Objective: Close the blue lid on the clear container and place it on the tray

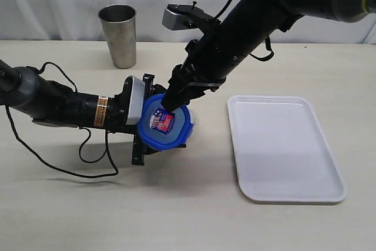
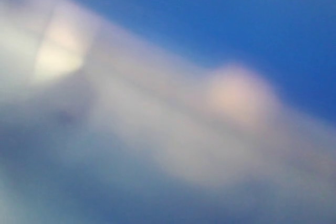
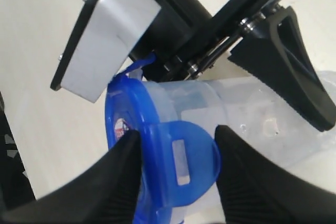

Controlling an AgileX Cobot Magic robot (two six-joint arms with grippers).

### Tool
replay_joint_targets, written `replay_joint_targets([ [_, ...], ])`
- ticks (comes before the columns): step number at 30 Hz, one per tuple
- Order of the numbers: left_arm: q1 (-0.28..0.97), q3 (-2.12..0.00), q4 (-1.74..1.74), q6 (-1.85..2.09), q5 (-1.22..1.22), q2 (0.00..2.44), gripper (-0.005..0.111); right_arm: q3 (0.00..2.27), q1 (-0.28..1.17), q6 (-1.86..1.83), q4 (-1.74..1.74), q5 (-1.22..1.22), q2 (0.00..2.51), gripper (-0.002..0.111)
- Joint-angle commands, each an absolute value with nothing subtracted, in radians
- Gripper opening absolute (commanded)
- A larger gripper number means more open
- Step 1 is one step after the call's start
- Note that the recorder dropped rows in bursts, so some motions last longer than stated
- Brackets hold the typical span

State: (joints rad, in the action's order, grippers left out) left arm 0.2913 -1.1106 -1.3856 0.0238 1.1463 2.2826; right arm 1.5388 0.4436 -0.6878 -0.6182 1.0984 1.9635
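The clear container lies tilted on its side above the table, with my left gripper shut around its body. One black left finger runs along the container's wall. The blue lid sits on the container's mouth, its stickered top turned outward. My right gripper reaches down to the lid's upper edge. It is partly open, its fingertips astride one lid flap, one pad against the lid's top. The left wrist view is only a blue and whitish blur. The white tray lies flat to the right, holding nothing.
A grey steel cup stands upright at the back left. Black cable from the left arm loops over the table in front of it. A white curtain closes off the back.
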Motion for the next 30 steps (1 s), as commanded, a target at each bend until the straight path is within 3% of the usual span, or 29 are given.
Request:
replay_joint_targets([
  [1,0.301,-1.11,-1.332,-0.086,1.205,2.274,0.0,1.512,0.431,-0.667,-0.433,1.034,1.983,0.02],
  [6,0.298,-1.112,-1.346,-0.108,1.205,2.274,0.0,1.512,0.431,-0.661,-0.425,1.017,1.937,0.051],
  [11,0.279,-1.127,-1.395,-0.162,1.207,2.272,0.0,1.512,0.431,-0.632,-0.371,0.981,1.888,0.063],
  [26,0.274,-1.131,-1.428,-0.134,1.21,2.272,0.0,1.512,0.433,-0.685,-0.447,0.948,1.734,0.064],
  [30,0.274,-1.131,-1.428,-0.132,1.21,2.272,0.0,1.51,0.433,-0.669,-0.485,1.0,1.745,0.05],
])
